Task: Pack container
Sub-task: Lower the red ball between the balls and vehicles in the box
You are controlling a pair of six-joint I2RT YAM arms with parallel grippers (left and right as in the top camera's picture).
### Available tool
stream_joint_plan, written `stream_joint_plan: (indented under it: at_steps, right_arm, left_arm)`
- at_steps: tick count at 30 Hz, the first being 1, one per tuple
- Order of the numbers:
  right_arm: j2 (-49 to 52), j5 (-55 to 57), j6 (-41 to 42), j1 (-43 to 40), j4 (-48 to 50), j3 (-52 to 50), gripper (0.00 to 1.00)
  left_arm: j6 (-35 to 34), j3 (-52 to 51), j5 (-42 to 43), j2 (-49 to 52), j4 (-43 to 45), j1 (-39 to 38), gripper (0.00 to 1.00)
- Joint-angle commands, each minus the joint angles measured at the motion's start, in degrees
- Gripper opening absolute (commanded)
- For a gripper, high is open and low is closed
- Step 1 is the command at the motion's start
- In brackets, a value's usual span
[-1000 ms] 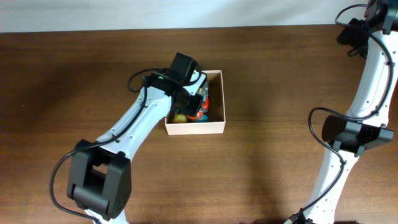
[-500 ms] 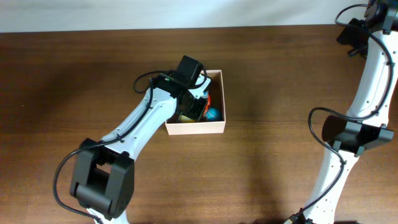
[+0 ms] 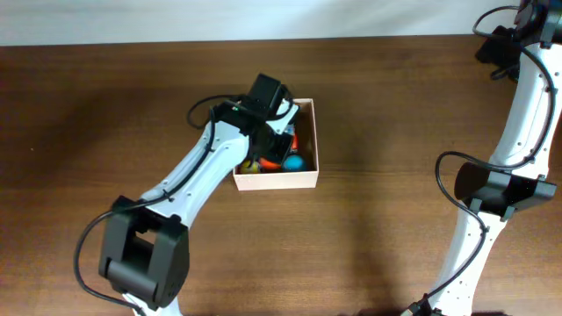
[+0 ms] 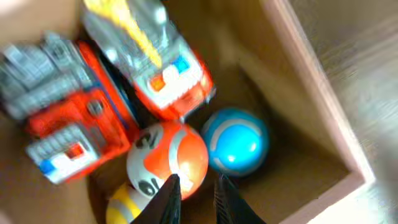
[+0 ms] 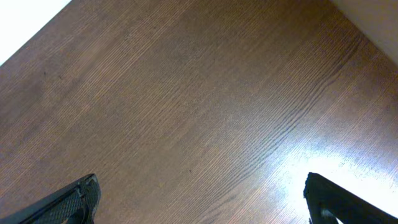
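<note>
Inside the container (image 4: 311, 74), two toy trucks (image 4: 155, 62) crowd three balls (image 4: 236, 140); left pincer (image 4: 194, 198) nearly closed, empty.

No text can be read; the dark marks on the orange-and-white ball (image 4: 166, 160) are too blurred to tell.

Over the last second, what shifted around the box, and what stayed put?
The left gripper moved slightly to the right over the small cream-white cardboard box, uncovering a blue ball beside the orange ball and yellow ball. Its fingers are nearly closed and hold nothing. The box, the right arm and the brown wooden table stayed as they were.
</note>
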Motion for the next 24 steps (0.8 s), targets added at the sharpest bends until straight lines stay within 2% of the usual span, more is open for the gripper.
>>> stream_joint_plan:
  at_steps: [1, 7, 13, 24]
  right_arm:
    - [-1.7, 1.0, 0.5, -0.2, -0.3, 0.9, 0.99]
    - [-1.7, 1.0, 0.5, -0.2, -0.3, 0.9, 0.99]
    - [-1.7, 1.0, 0.5, -0.2, -0.3, 0.9, 0.99]
    - [-1.7, 1.0, 0.5, -0.2, -0.3, 0.9, 0.99]
  left_arm:
    - [0.3, 4.1, -2.2, 0.4, -0.3, -0.2, 0.20]
    - [0.2, 4.1, -6.5, 0.5, -0.6, -0.2, 0.20]
    - [0.2, 4.0, -6.6, 0.9, -1.0, -0.2, 0.13]
    - [0.2, 2.9, -6.6, 4.5, -1.1, -0.2, 0.12]
